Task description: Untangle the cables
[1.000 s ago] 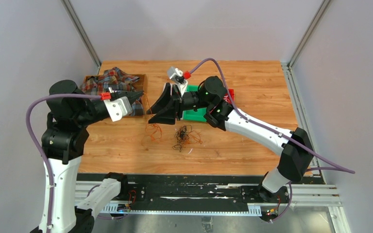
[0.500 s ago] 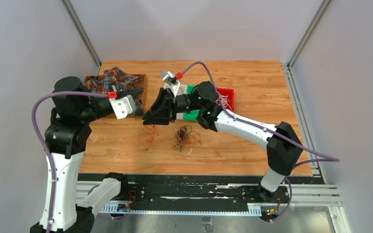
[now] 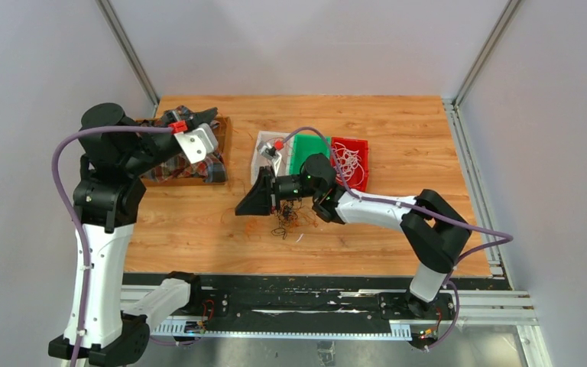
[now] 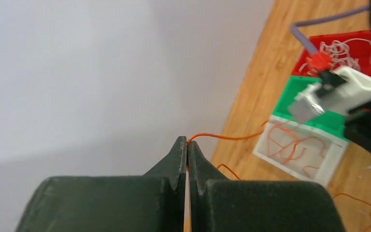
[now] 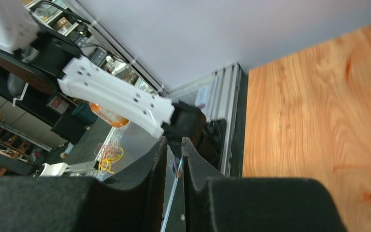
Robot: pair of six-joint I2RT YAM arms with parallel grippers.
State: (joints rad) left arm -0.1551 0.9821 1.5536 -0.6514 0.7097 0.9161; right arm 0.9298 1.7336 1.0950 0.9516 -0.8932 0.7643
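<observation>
The cables (image 3: 287,214) lie tangled mid-table, just right of the right gripper (image 3: 243,208), whose jaws stand nearly together with a slim gap. One orange cable (image 4: 222,137) is clamped in the left gripper (image 4: 187,145), far left. Since a second ago the right gripper has dropped nearer and narrowed, and the left has drawn farther back.

A light wooden table (image 3: 397,130) carries a brown cloth-filled tray (image 3: 187,181), a white plastic bin (image 3: 261,150), a green bin (image 3: 309,145), a red bin (image 3: 359,144) and tangled thin orange and dark cables (image 3: 284,217).
</observation>
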